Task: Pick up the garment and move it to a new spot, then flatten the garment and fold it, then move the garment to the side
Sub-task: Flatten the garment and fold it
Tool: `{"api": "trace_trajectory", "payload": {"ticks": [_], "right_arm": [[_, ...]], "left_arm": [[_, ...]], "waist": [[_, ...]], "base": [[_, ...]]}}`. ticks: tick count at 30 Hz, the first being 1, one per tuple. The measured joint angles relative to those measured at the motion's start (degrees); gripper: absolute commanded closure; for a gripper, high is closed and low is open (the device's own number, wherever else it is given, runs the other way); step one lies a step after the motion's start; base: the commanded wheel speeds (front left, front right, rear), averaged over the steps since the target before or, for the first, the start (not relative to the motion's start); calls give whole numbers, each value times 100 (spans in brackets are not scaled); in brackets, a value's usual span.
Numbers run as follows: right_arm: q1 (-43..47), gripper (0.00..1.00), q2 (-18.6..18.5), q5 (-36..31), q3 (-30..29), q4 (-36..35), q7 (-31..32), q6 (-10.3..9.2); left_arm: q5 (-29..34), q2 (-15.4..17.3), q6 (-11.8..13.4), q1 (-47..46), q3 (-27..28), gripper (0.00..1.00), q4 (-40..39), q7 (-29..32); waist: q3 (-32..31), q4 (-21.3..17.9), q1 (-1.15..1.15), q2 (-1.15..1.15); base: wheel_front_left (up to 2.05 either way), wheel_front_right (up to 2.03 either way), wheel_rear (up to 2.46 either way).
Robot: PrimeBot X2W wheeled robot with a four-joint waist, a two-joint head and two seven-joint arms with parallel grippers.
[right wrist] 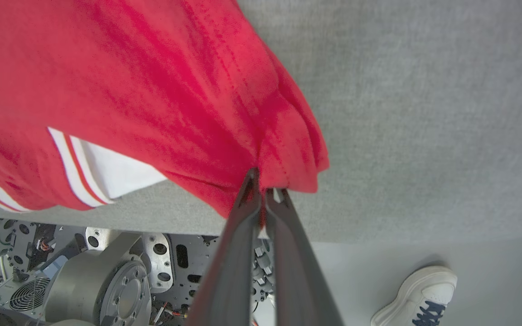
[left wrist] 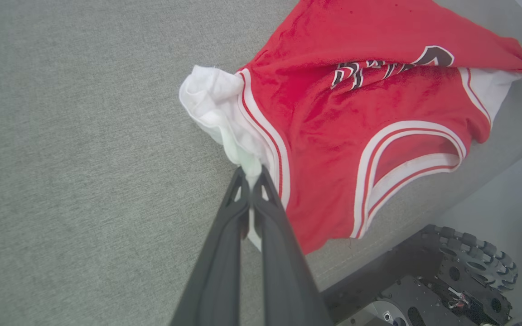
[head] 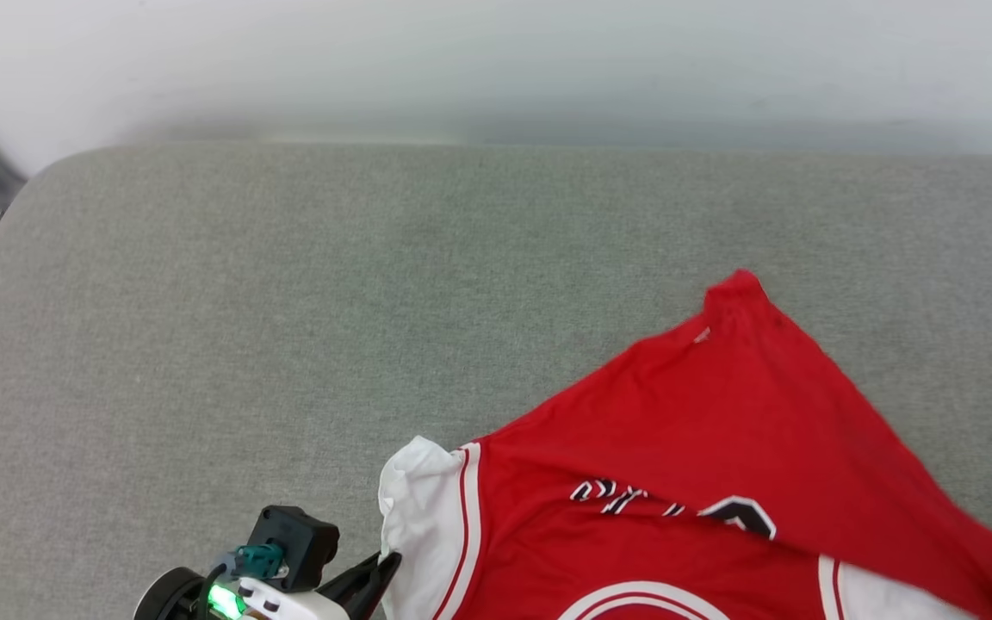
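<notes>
The left gripper's (left wrist: 251,174) fingers are pinched tight on the white sleeve (left wrist: 218,104), low centre in the left wrist view. The right gripper's (right wrist: 262,186) fingers are clamped on a bunched red edge of the garment (right wrist: 129,68), centre of the right wrist view. Between them the garment sprawls over the grey padded surface (head: 289,327) at the lower right of the head view, a red flap draped across its lettering (head: 677,504). By my reading it is mid-carry or being spread out; flattening, folding and setting aside are all left to do.

Bare room — grey upholstered surface (head: 289,344), pale floor (right wrist: 401,258)
</notes>
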Motion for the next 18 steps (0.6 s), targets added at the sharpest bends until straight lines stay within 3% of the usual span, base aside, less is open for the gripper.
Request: {"api": "trace_trajectory", "payload": {"ticks": [12,13,14,18], "right_arm": [[934,100,334,-30,-175,-269,-90,0],[933,69,333,-29,-167,-297,-121,0],[932,0,324,-26,-155,-314,-146,0],[892,0,194,84,-123,-380,-221,0]], "left_arm": [[3,-111,85,62,-43,100,170,-165],[3,-110,85,67,-45,100,167,-166],[3,-107,86,69,-47,100,163,-166],[10,-97,86,71,-70,100,136,-166]], "waist": [[-264,-172,0,0],[-265,-171,0,0],[-262,-168,0,0],[-254,-135,0,0]], "base": [[0,0,0],[0,0,0],[0,0,0],[0,0,0]]}}
